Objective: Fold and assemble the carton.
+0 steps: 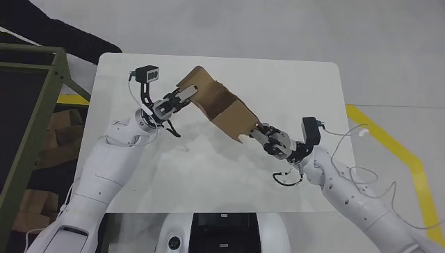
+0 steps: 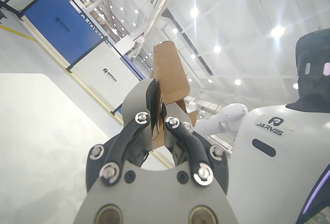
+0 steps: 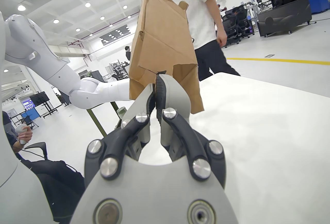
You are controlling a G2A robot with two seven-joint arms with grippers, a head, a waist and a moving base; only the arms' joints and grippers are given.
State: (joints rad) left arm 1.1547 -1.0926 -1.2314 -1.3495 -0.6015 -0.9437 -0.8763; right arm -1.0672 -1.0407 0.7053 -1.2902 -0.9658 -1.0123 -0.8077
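The brown carton [image 1: 219,107] hangs between my two grippers above the middle of the white table [image 1: 292,79]. It runs on a slant from far left to near right and is raised on edge rather than lying flat. It has not been formed into a box: the panels stand apart, with creases and loose flaps showing along the lower edge.

My left gripper [image 1: 182,100] has the carton's far-left end. In the left wrist view the jaws are drawn in tight on a cardboard edge, with the sheet standing up from between the pads. My right gripper [image 1: 254,132] has the near-right end. In the right wrist view the jaws are almost together, pinching the lower edge of a panel just beside a flap that hangs down toward the tabletop. I cannot tell whether that flap touches the table.

Beyond the table's left edge stands a green metal frame [image 1: 42,114] with stacked cardboard [image 1: 59,136] beside it on the floor. A yellow floor line [image 1: 393,145] runs past the right side.
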